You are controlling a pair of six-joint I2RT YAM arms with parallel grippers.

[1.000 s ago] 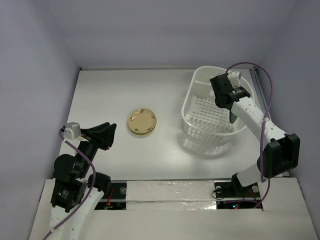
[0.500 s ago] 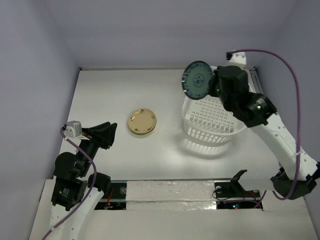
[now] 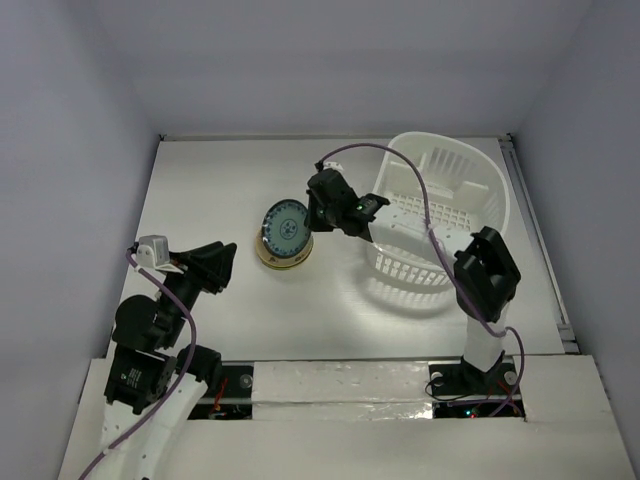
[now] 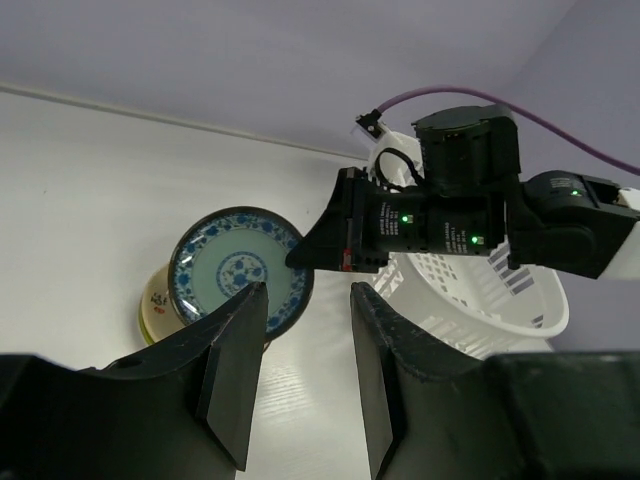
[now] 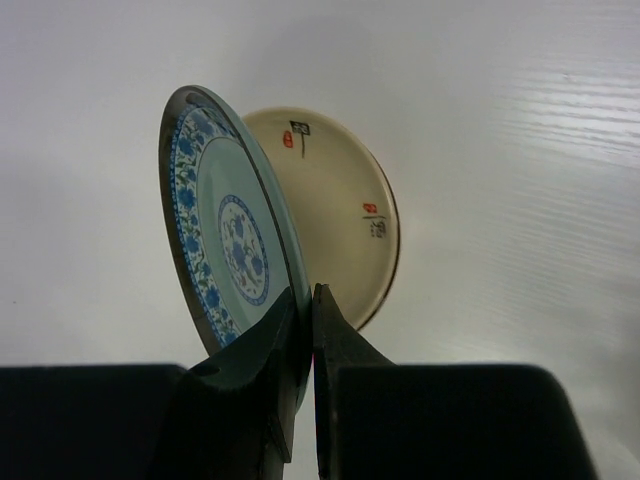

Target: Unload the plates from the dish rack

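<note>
Tilting over the cream plate (image 5: 335, 220), possibly touching it, the blue plate (image 5: 235, 240) is clamped by its rim in the right gripper (image 5: 305, 305); the left gripper (image 3: 222, 268), lower left, is held parted, empty.

Blue-rimmed plate (image 5: 225, 235): blue floral border, pale centre with a blue medallion. Cream plate (image 5: 335, 205): yellowish, small red and black marks. Dish rack (image 3: 465, 180): white, slotted.

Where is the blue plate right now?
The blue plate is mid-table in the top view, left of the dish rack, pinched at its rim by the right gripper, tilted over the cream plate.
</note>
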